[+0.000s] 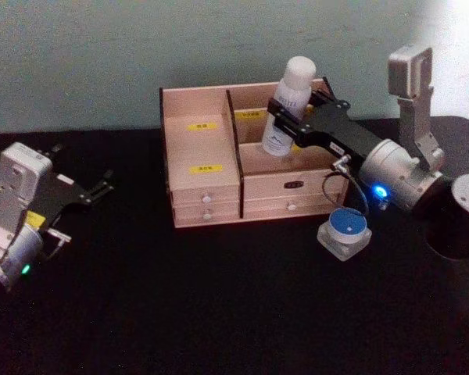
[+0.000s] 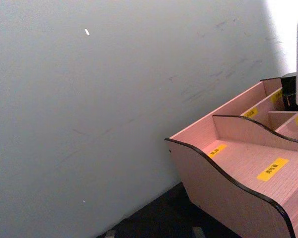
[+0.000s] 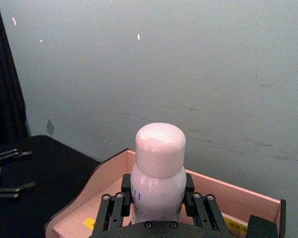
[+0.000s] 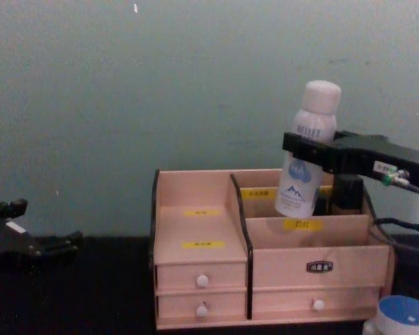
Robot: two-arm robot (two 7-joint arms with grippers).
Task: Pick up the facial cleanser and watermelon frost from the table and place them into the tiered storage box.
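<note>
Tabletop (image 1: 219, 312): black, carries the tiered storage box (image 1: 207, 191) toward the rear. Right tool (image 1: 285, 123) reaches in from the right, fingers clamped on the white bottle (image 1: 297, 82) (read as the cleanser), held upright so it can go straight down into the rear right compartment; base seating not visible. Left tool (image 1: 102, 186) parked at left, fingers spread, empty. Blue-lidded jar (image 1: 345, 230) sits on the tabletop near the box's front right corner

Bare robot test bench: black table (image 1: 219, 312) against plain pale-green wall (image 1: 102, 55).
</note>
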